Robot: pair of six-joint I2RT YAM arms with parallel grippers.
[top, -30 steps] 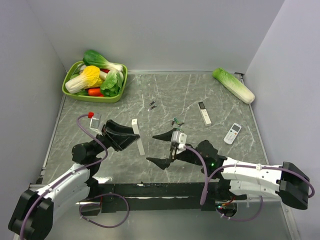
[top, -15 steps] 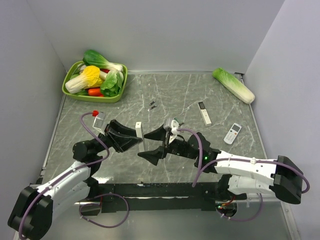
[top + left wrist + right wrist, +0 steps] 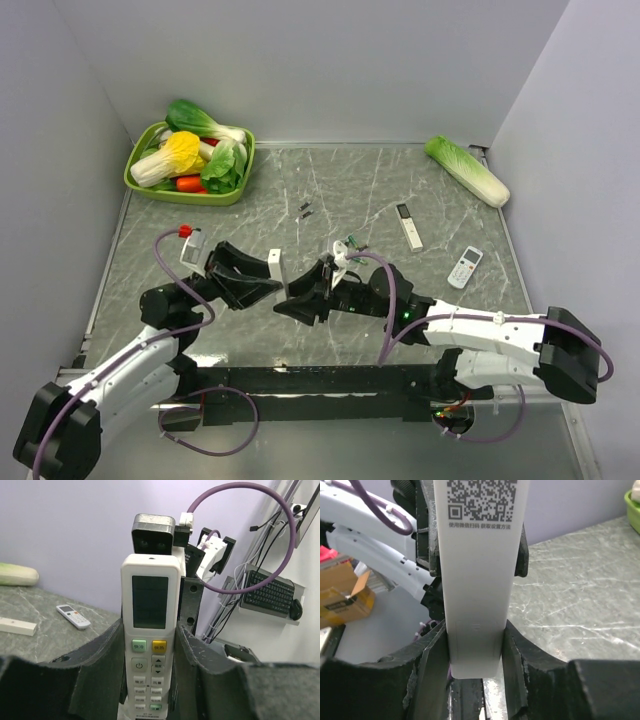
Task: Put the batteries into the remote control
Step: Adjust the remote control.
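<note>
Two black-and-white robot arms meet over the middle of a grey marbled table [image 3: 400, 180], both holding one thing. The long white plastic remote control [image 3: 274, 261] hangs in the air between them, off the table.

The left gripper [image 3: 258, 280] pinches it by the sides. In that arm's wrist view, the remote control [image 3: 151, 630] stands upright with its face showing: a dark display window above green, yellow and white buttons. The dark padded fingers [image 3: 107, 645] press on both long edges.

The right gripper [image 3: 308, 290] comes in from the other side. In its wrist view, its fingers [image 3: 436, 655] are pressed against the two sides of the remote control's plain white back [image 3: 479, 590], which has a printed square code near the top.

The batteries [image 3: 350, 242], tiny green cylinders, lie on the table just beyond the right arm's wrist. Further back lie two tiny dark cells [image 3: 305, 208]. To the right are a white remote with a black end [image 3: 408, 226] and a short white remote with many buttons [image 3: 464, 267].

A green basket of toy vegetables [image 3: 232, 190] sits in the far left corner. A toy cabbage [image 3: 467, 170] lies in the far right corner.
</note>
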